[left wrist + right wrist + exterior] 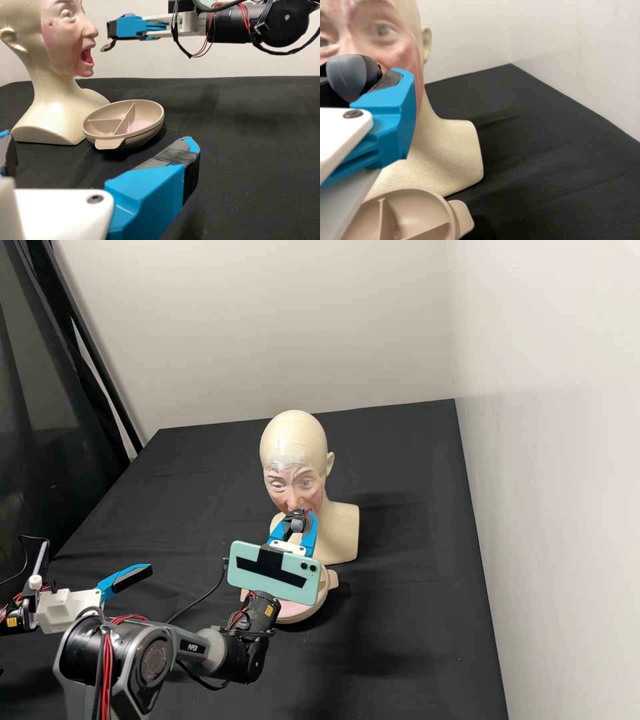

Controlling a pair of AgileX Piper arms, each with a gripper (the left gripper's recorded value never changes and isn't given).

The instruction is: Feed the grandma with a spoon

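Task judged well advanced, not finished. The spoon (107, 46) is gripped at its grey handle by the right gripper (298, 528), jaws closed on it. Its tip is seen just in front of the grandma head's (297, 473) open mouth, not yet inside; the last push is left. The left gripper (132, 572) is held low, near left, jaws spread wide, empty.

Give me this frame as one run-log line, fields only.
phase: spoon delivery | right gripper: shut on spoon, tip just short of mannequin head open mouth | left gripper: open, empty, low, apart from bowl
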